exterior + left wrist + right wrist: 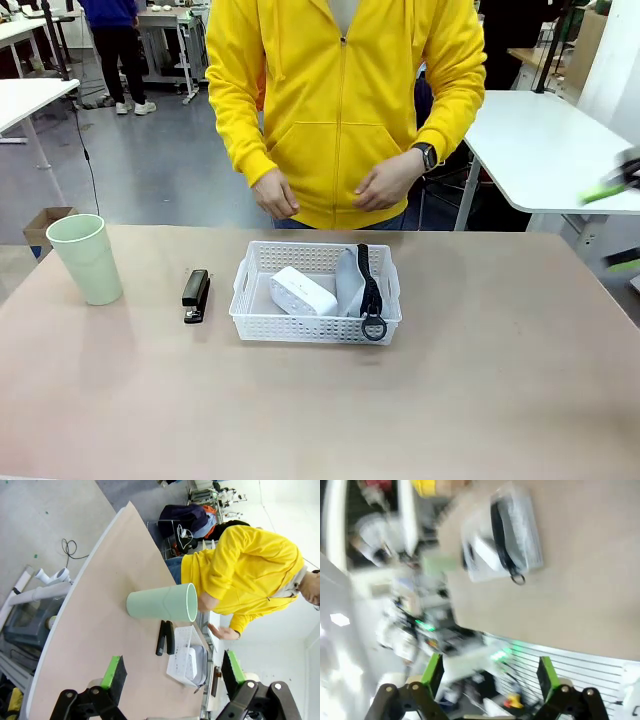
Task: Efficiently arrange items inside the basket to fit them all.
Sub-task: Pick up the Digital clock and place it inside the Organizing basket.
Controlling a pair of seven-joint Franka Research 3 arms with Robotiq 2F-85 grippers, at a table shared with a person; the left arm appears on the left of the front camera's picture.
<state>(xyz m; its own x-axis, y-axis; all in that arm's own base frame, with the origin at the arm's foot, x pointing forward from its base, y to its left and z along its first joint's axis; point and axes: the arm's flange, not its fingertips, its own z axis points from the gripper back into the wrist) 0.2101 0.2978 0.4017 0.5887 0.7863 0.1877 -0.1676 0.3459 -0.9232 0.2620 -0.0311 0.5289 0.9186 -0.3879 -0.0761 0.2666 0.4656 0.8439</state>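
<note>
The table [480,380] is a plain beige-pink top, bare across most of its near half, and behind it the room has a grey floor [160,160], other white tables [545,140] and a cardboard box [45,225] down at the left. A person [340,100] in a yellow zip hoodie stands at the far edge, hands [385,185] held low in front of the body, clear of everything. The basket [300,328] sits near the middle of the table, white, shallow, with lattice walls. In its left part lies the white block [302,291], tilted. In its right part the grey pouch [350,283] leans upright, its black strap running over the front wall so that the black ring [374,327] hangs outside. Just left of the basket the black stapler [196,295] lies flat on the table, and farther left the pale green cup [86,258] stands upright. Both are outside the basket. The left gripper [172,672] hangs high above the table's end with its jaws wide apart and nothing between them. The right gripper [490,672] is likewise spread and empty, though its wrist view is badly smeared. I cannot read any lettering on the pouch.
</note>
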